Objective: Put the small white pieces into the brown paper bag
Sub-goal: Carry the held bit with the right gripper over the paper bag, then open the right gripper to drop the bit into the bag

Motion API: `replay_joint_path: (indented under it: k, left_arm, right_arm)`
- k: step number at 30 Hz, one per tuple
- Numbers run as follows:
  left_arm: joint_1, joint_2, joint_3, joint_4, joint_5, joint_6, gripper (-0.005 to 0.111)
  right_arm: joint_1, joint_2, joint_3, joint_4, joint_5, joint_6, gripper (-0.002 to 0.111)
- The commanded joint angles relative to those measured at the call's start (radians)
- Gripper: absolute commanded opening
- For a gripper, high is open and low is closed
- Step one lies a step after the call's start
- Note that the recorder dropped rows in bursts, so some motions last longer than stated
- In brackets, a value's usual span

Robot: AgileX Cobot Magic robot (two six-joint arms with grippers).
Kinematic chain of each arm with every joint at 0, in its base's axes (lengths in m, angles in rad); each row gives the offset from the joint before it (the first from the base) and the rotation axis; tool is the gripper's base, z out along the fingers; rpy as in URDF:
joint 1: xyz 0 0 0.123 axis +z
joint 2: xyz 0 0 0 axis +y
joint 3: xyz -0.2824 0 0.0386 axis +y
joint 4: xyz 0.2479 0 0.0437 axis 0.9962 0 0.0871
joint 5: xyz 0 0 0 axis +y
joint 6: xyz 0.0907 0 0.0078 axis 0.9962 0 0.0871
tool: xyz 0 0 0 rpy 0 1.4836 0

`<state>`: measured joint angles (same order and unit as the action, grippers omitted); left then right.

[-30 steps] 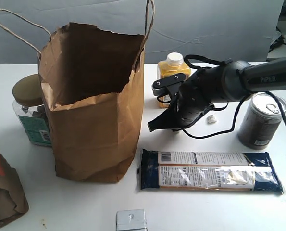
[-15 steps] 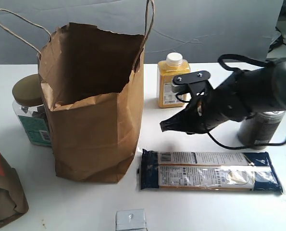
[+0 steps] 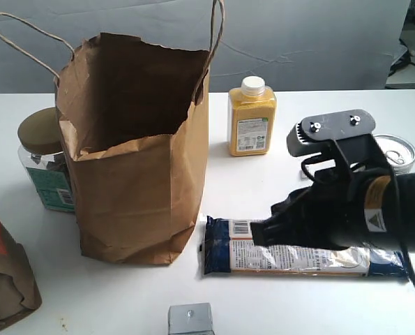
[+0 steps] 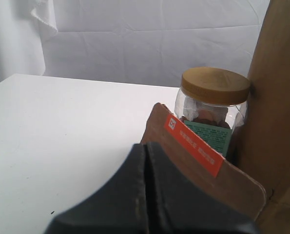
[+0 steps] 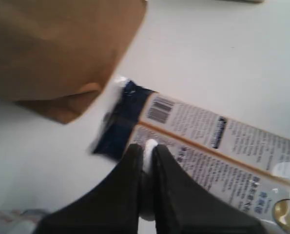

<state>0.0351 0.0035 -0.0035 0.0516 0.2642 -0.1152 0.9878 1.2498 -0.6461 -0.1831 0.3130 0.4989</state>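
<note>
One small white piece point(image 5: 149, 146) is pinched between the fingers of my right gripper point(image 5: 147, 154). The gripper hangs over the barcode end of a long blue-and-white packet point(image 3: 312, 259) lying flat on the white worktop point(image 3: 123, 293). The brown paper bag point(image 3: 134, 160) stands upright and open-mouthed just beside that end of the packet, on the left of the exterior view, with both cord handles raised. Another small white piece shows on the worktop just behind the gripper. A yellow bottle point(image 3: 251, 117) and a tin can point(image 3: 399, 148) stand farther back. My left gripper point(image 4: 145, 163) is closed on nothing, its fingers pressed together. It sits low beside a shorter wrinkled bag point(image 4: 208, 170) with a red-orange strip. A gold-lidded jar point(image 4: 214, 105) stands behind that bag, right beside the tall bag's side.
</note>
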Motion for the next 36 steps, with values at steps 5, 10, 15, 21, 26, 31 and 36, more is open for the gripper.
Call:
replay_joint_path:
  k: [5,10,15,21,26,31,36]
  left_arm:
    - [-0.005,-0.003,0.004,-0.008,-0.004,-0.005,0.000]
    - [-0.005,-0.003,0.004,-0.008,-0.004,-0.005,0.000]
    - [-0.005,-0.003,0.004,-0.008,-0.004,-0.005,0.000]
    - [-0.005,-0.003,0.004,-0.008,-0.004,-0.005,0.000]
    - [-0.005,-0.003,0.004,-0.008,-0.004,-0.005,0.000]
    - [-0.005,-0.003,0.004,-0.008,-0.004,-0.005,0.000]
    - [-0.005,-0.003,0.004,-0.008,-0.004,-0.005,0.000]
  right_arm:
    - [0.277,-0.135,-0.020,0.000,-0.005,0.117,0.000]
    - [0.360,-0.124,-0.103,-0.036,-0.054,0.117,0.000]
    - [0.398,-0.042,-0.268,-0.102,-0.058,0.122,0.000]
    - [0.380,0.136,-0.511,-0.176,-0.012,0.152,0.000]
    - [0.322,0.281,-0.706,-0.237,0.065,0.166,0.000]
    - [0.269,0.395,-0.863,-0.276,0.141,0.166,0.000]
    - [0.220,0.486,-0.958,-0.288,0.179,0.166,0.000]
